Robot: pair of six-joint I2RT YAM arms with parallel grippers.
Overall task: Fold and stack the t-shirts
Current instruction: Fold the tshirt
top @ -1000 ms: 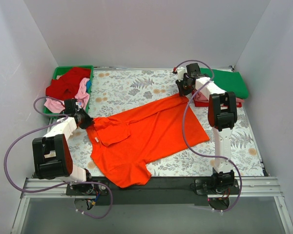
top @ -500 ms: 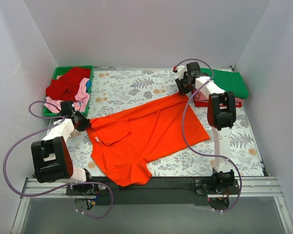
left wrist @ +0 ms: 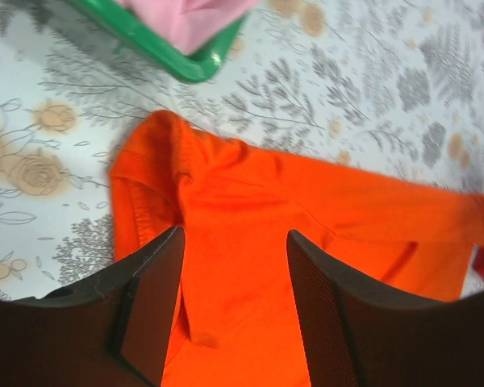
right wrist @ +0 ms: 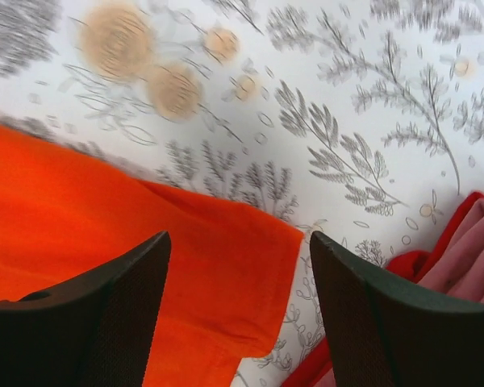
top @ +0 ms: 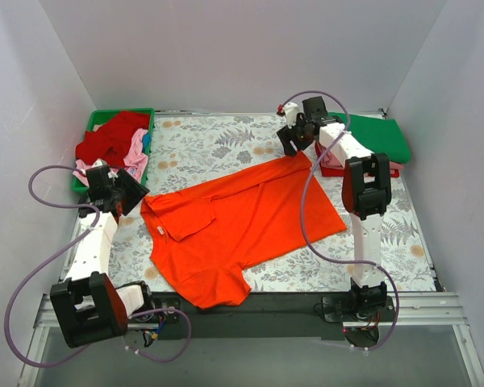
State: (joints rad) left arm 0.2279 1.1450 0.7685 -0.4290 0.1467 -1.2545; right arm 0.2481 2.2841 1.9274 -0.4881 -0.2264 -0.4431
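Orange shirt [top: 242, 222] lies partly folded in the middle of the flower-patterned surface [top: 210, 141]. It runs diagonally, with the collar toward the left and the hem toward the far right. One sleeve is folded inward over the body, and the other reaches the near edge of the surface.

The left end effector [top: 135, 196] hangs just beside the shirt's left end. In its wrist view the two fingers [left wrist: 149, 306] stand wide apart with nothing between them, and the sleeve and shoulder of the shirt show below the gap.

The right end effector [top: 289, 143] is over the far corner of the hem. Its fingers [right wrist: 105, 314] are likewise spread wide and hold nothing. The hem corner lies on the surface under them.

A green tray [top: 95, 121] sits in the far left corner, holding a loose heap with a red shirt [top: 113, 137] on top and a light pink shirt [top: 135, 153] spilling over the near rim.

At the far right, a folded green shirt [top: 379, 137] tops a stack. Red and pink cloth [right wrist: 468, 258] shows at the stack's lower edge, just beside the orange hem corner.
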